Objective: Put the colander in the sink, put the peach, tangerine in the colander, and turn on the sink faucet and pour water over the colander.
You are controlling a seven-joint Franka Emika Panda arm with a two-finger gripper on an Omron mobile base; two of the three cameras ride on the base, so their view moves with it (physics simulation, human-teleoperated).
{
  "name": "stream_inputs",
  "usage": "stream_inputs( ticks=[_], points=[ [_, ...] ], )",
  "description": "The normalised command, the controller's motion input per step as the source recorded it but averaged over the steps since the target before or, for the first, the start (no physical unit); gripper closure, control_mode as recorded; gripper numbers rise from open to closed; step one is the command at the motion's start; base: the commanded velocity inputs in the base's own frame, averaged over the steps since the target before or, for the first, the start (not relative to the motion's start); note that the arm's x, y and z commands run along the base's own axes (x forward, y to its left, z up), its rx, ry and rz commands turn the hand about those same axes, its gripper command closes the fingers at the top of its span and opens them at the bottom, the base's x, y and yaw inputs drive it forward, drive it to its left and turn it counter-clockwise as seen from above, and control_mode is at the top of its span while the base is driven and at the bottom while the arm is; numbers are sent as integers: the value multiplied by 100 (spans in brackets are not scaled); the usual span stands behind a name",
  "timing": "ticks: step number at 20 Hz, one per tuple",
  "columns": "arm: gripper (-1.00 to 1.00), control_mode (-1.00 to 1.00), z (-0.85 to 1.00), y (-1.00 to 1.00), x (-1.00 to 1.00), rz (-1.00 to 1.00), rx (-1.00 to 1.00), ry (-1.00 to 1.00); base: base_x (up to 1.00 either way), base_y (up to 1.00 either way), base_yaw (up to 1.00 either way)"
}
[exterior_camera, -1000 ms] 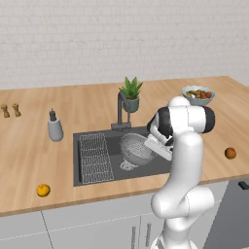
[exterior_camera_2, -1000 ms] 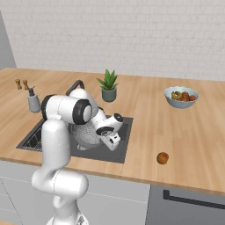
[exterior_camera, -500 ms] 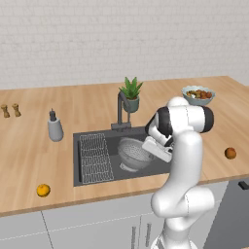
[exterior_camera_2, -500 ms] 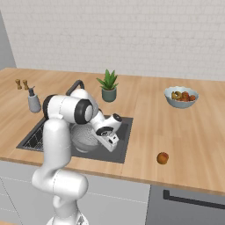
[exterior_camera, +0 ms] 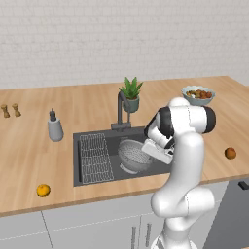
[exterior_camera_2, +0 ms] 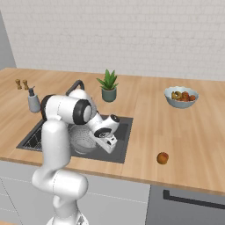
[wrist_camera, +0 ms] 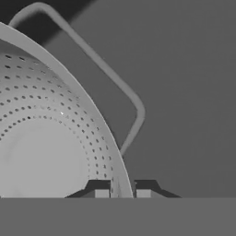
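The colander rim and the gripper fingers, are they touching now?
Touching. In the hand view the colander rim runs straight down between the two fingertips, which are closed on it with no gap visible on either side.

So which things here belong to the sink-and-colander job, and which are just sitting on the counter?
Part of the job:
colander, its rim pinched by the gripper
sink
sink faucet
peach
tangerine

Just lying about:
potted plant
fruit bowl
soap dispenser
two small shakers
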Motion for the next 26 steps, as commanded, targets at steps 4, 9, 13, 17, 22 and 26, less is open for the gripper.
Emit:
stream_inputs(
  ticks=[4, 9, 13, 17, 22, 26],
  points=[
    [100, -100, -4, 23, -29, 0, -4, 0, 0, 0, 0],
    [100, -100, 0, 2, -32, 0, -6, 0, 0, 0, 0],
    [100, -100, 0, 0, -37, 0, -6, 0, 0, 0, 0],
    [100, -100, 0, 0, -22, 0, -6, 0, 0, 0, 0],
    [100, -100, 7, 0, -29, 0, -6, 0, 0, 0, 0],
    [100, -100, 16, 1, -30, 0, -2, 0, 0, 0, 0]
  ],
)
